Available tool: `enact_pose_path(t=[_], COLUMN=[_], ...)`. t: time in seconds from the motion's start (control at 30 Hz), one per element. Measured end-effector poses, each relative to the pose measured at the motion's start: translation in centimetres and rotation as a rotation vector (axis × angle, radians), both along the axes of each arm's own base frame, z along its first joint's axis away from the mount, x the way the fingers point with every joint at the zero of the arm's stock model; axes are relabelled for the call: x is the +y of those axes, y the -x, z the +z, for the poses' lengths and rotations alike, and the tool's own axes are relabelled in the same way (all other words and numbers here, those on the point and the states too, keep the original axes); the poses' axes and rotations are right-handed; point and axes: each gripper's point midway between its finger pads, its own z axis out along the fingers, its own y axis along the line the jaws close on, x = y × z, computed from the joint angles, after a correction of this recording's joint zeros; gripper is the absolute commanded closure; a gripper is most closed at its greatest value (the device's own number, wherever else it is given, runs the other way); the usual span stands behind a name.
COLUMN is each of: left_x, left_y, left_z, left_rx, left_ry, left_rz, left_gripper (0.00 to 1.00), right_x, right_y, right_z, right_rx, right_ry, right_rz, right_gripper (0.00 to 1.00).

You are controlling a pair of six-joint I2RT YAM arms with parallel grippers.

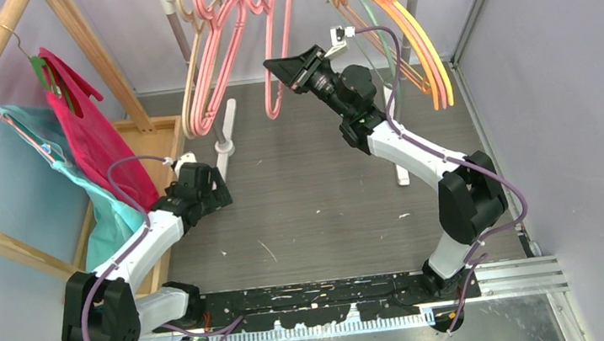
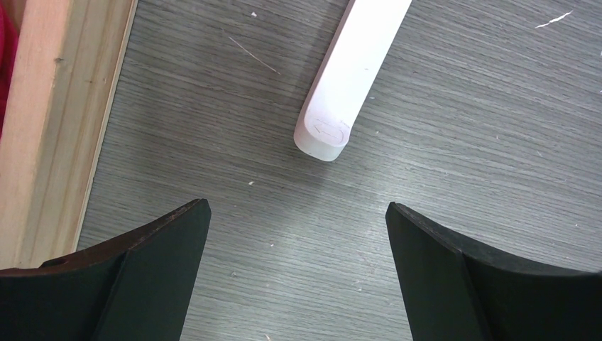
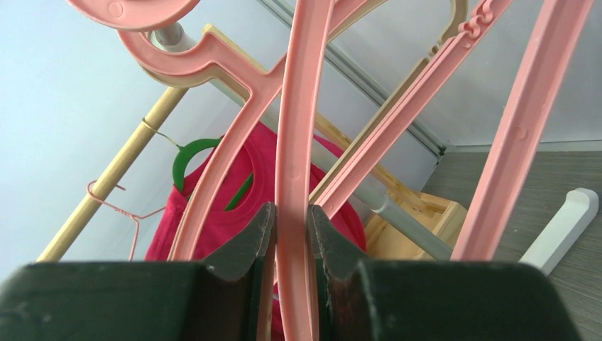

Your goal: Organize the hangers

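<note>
Right pincer [image 3: 291, 217] clamped on pink hanger [image 3: 294, 106] arm. Left pincer [image 2: 298, 213] spread wide above table [image 2: 483, 142]; white rack foot [image 2: 341, 85] just ahead of it.

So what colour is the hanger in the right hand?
Pink. The right hand grips a thick pink hanger, shown best in the right wrist view.

Smooth pink plastic hangers [image 3: 294, 142], matt wood-grain table [image 2: 461, 142]

Left pincer [image 2: 298, 213] low and agape; right pincer [image 3: 291, 217] high, tight around a pink hanger [image 3: 295, 121].
</note>
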Motion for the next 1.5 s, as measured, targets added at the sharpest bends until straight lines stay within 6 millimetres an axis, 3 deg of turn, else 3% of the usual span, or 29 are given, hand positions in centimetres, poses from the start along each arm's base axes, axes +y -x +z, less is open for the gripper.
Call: enact_pose_path(t=[0.13,0.2,0.23,0.3,0.33,0.57,0.73,0.83,1.0,1.03,1.13,1.2,1.3,1.5], left_x=[0.0,0.0,0.0,0.0,0.0,-0.1,-0.1,-0.1,-0.3,-0.4,-0.5,-0.6,-0.8,-1.1], left_y=[0.0,0.0,0.0,0.1,0.1,0.0,0.0,0.0,-0.1,-0.1,-0.1,-0.1,-0.2,-0.3], left_z=[0.0,0.0,0.0,-0.1,-0.1,-0.1,-0.1,-0.2,-0.8,-0.9,-1.0,-1.0,-1.0,-1.2], left_rx=[0.0,0.0,0.0,0.002,0.002,0.002,0.001,0.003,0.022,0.024,0.026,0.025,0.02,0.021], left_ry=[0.0,0.001,0.0,0.0,0.0,0.003,0.004,0.003,0.006,0.008,0.009,0.009,0.01,0.013], left_rz=[0.0,0.0,0.0,0.0,0.0,-0.003,-0.003,-0.003,-0.01,-0.012,-0.018,-0.022,-0.028,-0.039], left_gripper=[0.02,0.02,0.02,0.02,0.02,0.02,0.02,0.02,0.02,0.02,0.02,0.02,0.02,0.02], right_x=[-0.2,-0.2,-0.3,-0.3,-0.4,-2.4,-4.8,-6.2,-7.4,-7.8,-9.2,-10.2,-11.0,-11.8], right_y=[-0.5,-0.5,-0.6,-0.6,-0.6,0.7,3.2,4.9,6.9,7.7,9.8,10.9,11.3,10.6], right_z=[-0.1,-0.1,-0.1,-0.2,-0.5,-4.3,-5.7,-8.1,-16.9,-19.9,-26.3,-28.9,-30.2,-30.1], right_rx=[0.002,0.002,0.002,0.006,0.011,0.068,0.05,0.05,0.117,0.146,0.215,0.246,0.242,0.218], right_ry=[-0.012,-0.013,-0.012,-0.011,-0.002,0.119,0.24,0.336,0.584,0.658,0.826,0.91,0.979,1.022], right_rz=[-0.01,-0.012,-0.013,-0.016,-0.022,-0.082,-0.138,-0.167,-0.169,-0.16,-0.14,-0.13,-0.139,-0.184], right_gripper=[0.8,0.67,0.56,0.11,0.01,0.0,0.0,0.0,0.0,0.0,0.0,0.0,0.0,0.0])
